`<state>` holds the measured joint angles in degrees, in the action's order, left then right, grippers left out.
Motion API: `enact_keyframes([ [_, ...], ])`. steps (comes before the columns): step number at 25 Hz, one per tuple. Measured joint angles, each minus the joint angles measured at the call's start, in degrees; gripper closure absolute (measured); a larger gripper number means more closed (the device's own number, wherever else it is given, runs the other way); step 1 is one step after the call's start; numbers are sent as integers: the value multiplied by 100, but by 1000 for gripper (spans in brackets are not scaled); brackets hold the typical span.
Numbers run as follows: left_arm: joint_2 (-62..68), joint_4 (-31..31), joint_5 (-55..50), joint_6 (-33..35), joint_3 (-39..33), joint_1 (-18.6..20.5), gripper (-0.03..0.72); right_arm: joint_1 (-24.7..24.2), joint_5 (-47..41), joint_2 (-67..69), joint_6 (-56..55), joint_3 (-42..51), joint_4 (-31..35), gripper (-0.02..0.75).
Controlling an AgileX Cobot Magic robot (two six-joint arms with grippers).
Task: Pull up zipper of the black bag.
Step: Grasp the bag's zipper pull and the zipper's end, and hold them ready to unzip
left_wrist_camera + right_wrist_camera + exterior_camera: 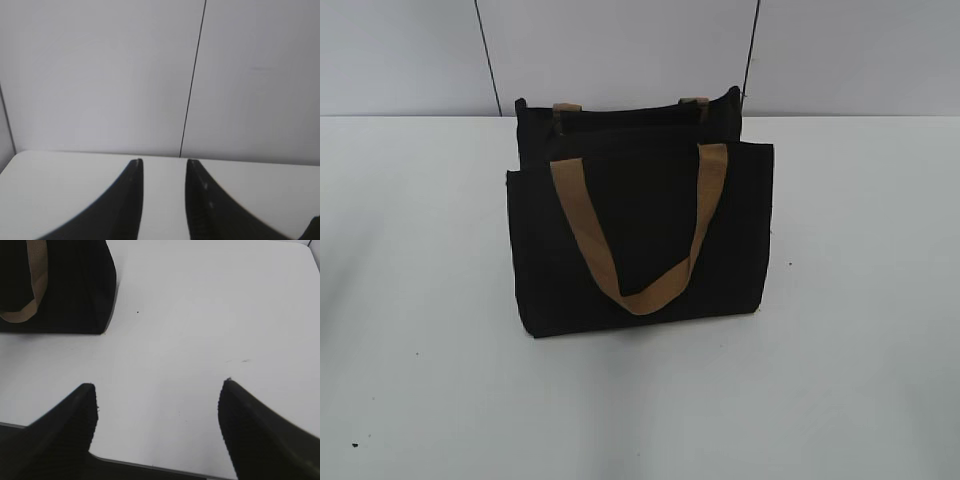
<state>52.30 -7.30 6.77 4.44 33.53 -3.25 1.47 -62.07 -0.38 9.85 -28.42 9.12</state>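
**Nothing is held yet: the arms wait away from the bag**

The white table (860, 380) is the biggest thing here. The bag (640, 240) stands upright near the middle of it, toward the back, with a pale wall behind. The bag is black and boxy. One tan strap (642, 292) hangs down its front in a loop. The other strap only peeks over the top edge.

No arm shows in the outside view. So both arms look to be well away from the bag, and the task looks to be at its very start.

The right gripper (158, 392) hangs over bare table at the near edge. Its jaws are spread wide and hold nothing. A corner of the bag (75, 285) sits up and to its left, well apart from it.

The left gripper (163, 166) points at the wall, well above the table. Its jaws stand a little apart with nothing between them. It sees only a small bit of the bag.

The zipper should run along the top of the bag. Its small pull cannot be made out in any view.

Next, it seems, one gripper must reach the top of the bag and find the pull. The other may need to hold the bag so it does not slide.
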Motion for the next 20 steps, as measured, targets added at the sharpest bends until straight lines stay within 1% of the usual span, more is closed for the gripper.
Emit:
enact_keyframes([
  [4, 760, 99, 1142, 0, 0, -430, 450, 0, -5, 0, 0, 0, 5, 160],
  [8, 1639, 192, 1910, 13, 2, -767, 449, 0, -5, 0, 0, 0, 5, 160],
  [12, 2535, 228, 2563, -54, 6, -929, 445, 0, -5, 0, 0, 0, 5, 160],
  [17, 3464, 374, 3166, -578, 6, -1065, 445, 0, -5, 0, 0, 0, 5, 160],
  [19, 3749, 535, 3328, -639, 6, -1177, 445, 0, -5, 0, 0, 0, 5, 160],
  [20, 3888, 730, 3382, -661, 6, -1228, 445, 0, -5, 0, 0, 0, 5, 160],
])
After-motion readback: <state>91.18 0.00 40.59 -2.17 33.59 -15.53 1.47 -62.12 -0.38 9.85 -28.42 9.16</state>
